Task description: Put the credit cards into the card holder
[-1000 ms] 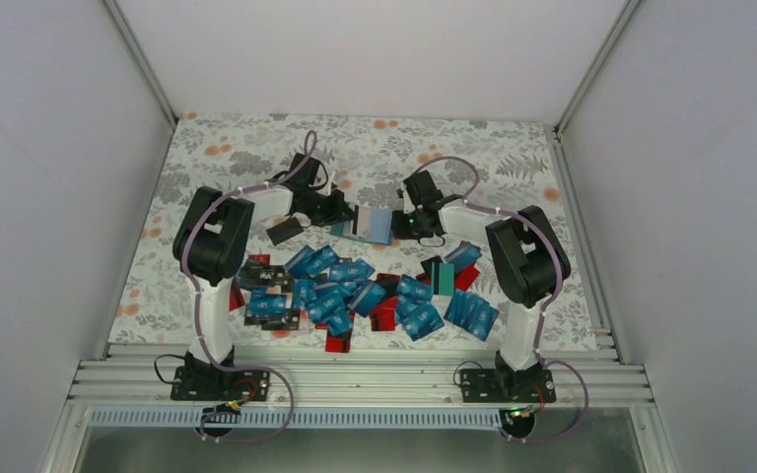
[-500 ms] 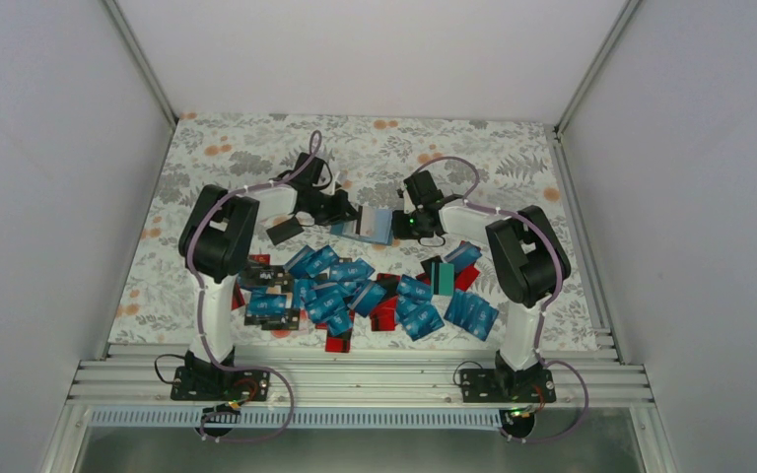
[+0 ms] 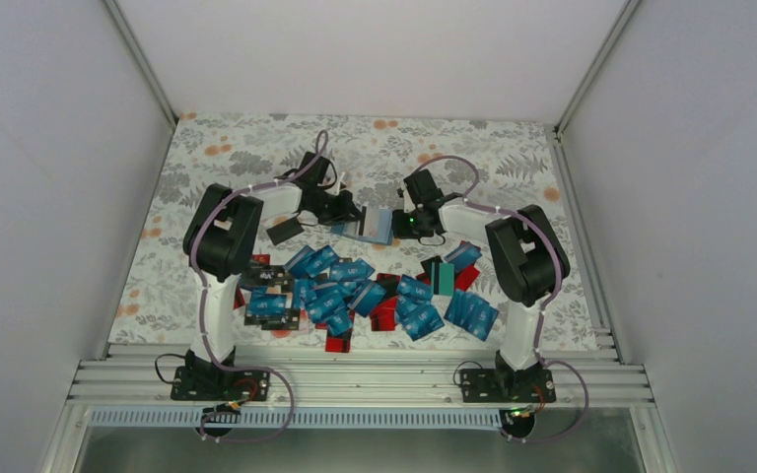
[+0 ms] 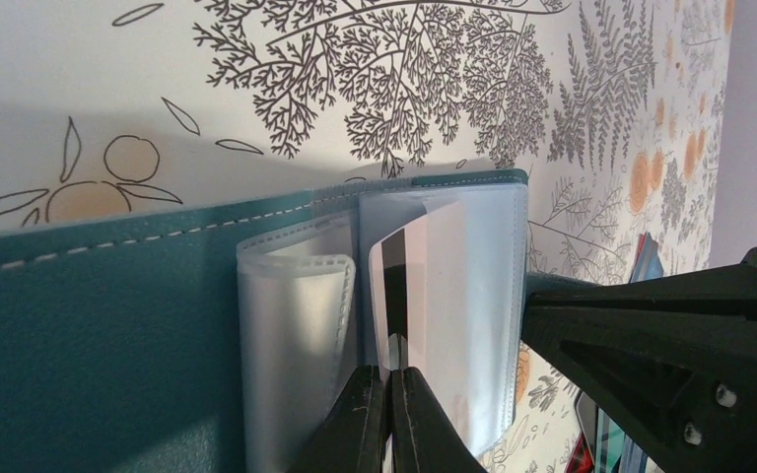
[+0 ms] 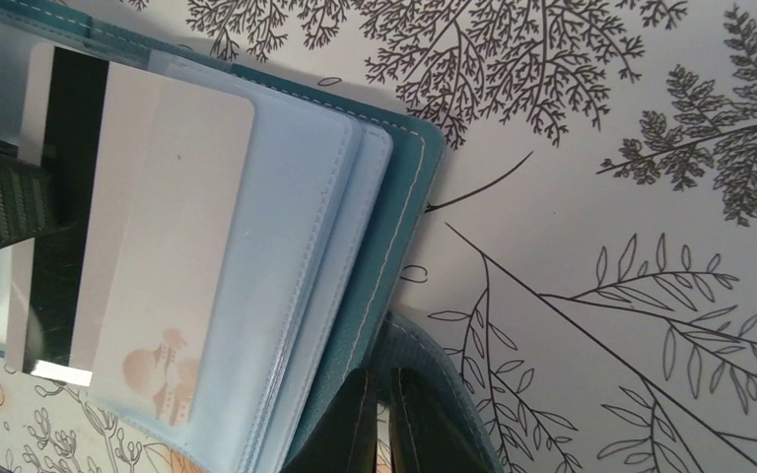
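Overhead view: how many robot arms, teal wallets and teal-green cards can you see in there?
White and black robot arms: 2, the left arm and the right arm
Teal-blue folding card holder: 1
Teal-green plastic card: 1
Total: 4

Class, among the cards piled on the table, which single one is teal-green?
The teal-green card, near the right end of the heap, close to the right arm; every other card is blue, red or black.
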Tool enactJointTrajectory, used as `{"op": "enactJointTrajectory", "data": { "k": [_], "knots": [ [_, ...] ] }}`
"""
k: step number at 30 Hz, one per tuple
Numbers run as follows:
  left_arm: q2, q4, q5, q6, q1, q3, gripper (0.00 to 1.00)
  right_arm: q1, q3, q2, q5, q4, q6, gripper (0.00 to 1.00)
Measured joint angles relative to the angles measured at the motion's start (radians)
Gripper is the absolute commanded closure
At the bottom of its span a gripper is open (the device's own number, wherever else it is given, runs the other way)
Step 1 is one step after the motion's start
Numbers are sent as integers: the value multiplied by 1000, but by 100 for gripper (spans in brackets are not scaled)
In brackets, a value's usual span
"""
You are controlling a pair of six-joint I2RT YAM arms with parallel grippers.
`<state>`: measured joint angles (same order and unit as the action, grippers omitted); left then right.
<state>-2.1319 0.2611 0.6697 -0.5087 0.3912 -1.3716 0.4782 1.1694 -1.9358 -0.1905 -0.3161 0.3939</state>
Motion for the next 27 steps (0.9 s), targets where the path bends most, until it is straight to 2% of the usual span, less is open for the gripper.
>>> {"op": "enactJointTrajectory", "data": {
  "k": [27],
  "knots": [
    [-56,55,-3,28,34,-79,98,-1,27,-16,-4,-18,-6,94]
  ]
}}
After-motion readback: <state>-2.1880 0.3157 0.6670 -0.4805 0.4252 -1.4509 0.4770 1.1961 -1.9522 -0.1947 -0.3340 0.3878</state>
